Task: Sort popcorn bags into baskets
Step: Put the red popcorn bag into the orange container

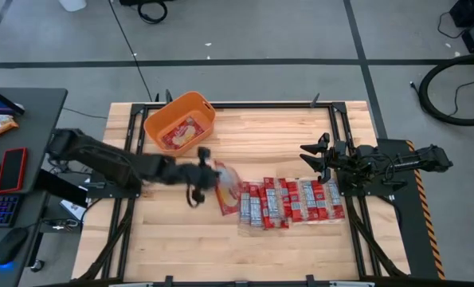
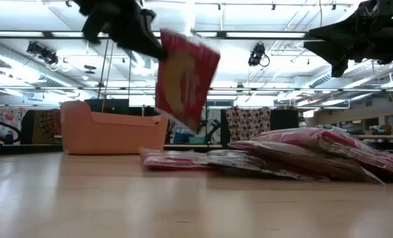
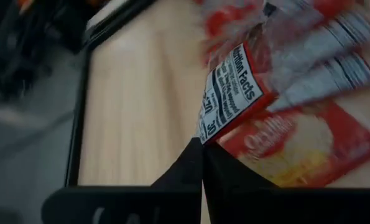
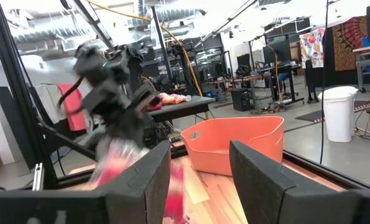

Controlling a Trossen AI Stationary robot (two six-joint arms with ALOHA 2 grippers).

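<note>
One popcorn bag (image 1: pixel 182 134) inside orange basket (image 1: pixel 158 118).

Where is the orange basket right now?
In the high view the orange basket sits at the table's far edge, left of centre, with a popcorn bag inside, beyond the left gripper, which holds a packet.
</note>
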